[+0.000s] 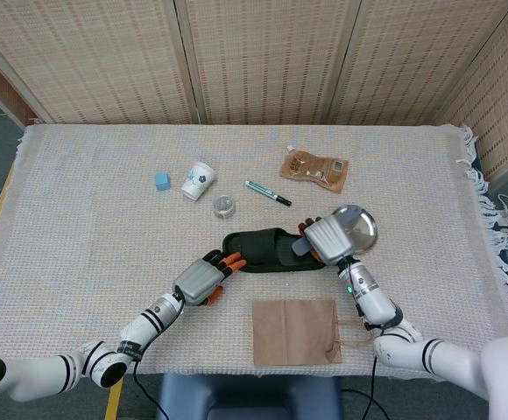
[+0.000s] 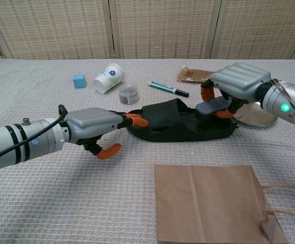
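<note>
In the head view a black slipper (image 1: 276, 249) lies near the middle of the cloth-covered table (image 1: 79, 227), its long axis running left to right; its closed strap end points left and the open heel end points right. The left hand (image 1: 200, 280) sits at the slipper's left end, its orange-tipped fingers (image 1: 229, 261) touching the toe edge, spread rather than closed round it. The right hand (image 1: 324, 238) is over the slipper's right end and grips a small dark brush (image 1: 301, 248), held just above the heel part. Just right of that hand lies a round metal plate (image 1: 361, 226). Farther back are a green pen (image 1: 267, 192), a brown snack pouch (image 1: 314, 167), a small round tin (image 1: 224, 206), a tipped paper cup (image 1: 198, 180) and a blue cube (image 1: 162, 180); a brown paper bag (image 1: 294, 331) lies flat at the near edge. In the chest view the slipper (image 2: 180, 127) again stretches left to right, toe strap to the left. The left hand (image 2: 91, 125) rests its fingertips (image 2: 136, 121) on the toe end, thumb hanging clear below, holding nothing. The right hand (image 2: 237, 81) clamps the brush (image 2: 212, 105) between thumb and fingers, the brush sitting level over the heel bed; whether it touches the sole I cannot tell. The plate (image 2: 253, 116) shows behind the right hand, the paper bag (image 2: 208, 203) near, and the cup (image 2: 108, 77), tin (image 2: 128, 93), cube (image 2: 79, 80), pen (image 2: 168, 88) and pouch (image 2: 193, 75) far.
</note>
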{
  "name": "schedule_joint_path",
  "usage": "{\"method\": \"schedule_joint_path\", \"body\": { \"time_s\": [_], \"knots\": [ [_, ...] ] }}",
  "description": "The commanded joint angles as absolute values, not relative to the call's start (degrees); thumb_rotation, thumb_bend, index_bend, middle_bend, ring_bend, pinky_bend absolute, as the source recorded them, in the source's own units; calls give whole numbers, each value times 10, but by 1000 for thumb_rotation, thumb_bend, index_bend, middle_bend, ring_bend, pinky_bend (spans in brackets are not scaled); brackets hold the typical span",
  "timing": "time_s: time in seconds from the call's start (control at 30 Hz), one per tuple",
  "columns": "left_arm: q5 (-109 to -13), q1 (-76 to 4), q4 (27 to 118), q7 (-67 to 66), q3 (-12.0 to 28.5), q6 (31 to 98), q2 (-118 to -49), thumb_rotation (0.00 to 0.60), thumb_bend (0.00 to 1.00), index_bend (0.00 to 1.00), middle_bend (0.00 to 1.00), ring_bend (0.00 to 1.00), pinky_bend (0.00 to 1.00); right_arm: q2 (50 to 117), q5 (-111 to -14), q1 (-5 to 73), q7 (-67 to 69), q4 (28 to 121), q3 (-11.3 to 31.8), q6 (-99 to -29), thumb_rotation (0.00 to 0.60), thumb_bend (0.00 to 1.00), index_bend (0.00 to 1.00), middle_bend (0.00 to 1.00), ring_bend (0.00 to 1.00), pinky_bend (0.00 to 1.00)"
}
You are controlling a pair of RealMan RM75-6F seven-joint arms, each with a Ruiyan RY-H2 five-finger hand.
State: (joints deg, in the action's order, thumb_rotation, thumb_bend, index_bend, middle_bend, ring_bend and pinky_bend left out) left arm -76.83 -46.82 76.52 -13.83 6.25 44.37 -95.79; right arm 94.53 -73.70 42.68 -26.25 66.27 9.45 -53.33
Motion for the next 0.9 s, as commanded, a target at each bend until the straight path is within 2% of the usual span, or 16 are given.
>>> {"method": "schedule_joint_path", "body": {
  "time_s": [0.03, 0.43, 0.9],
  "knots": [
    [-771, -469, 769, -138, 60, 447, -955, 600, 634, 0, 0, 0, 79, 952, -725, 435, -299, 660, 89, -519, 600, 390, 834, 609, 521, 720],
    [-769, -474, 772, -137, 54, 452, -953, 600, 635, 0, 0, 0, 79, 924, -705, 430, -362, 659, 76, -521, 600, 390, 833, 609, 521, 721],
    [-769, -479, 773, -131, 51, 457, -948, 600, 633, 0, 0, 0, 79, 926, -708, 446, -387, 717, 70, -520, 600, 390, 820, 609, 521, 721]
  ]
}}
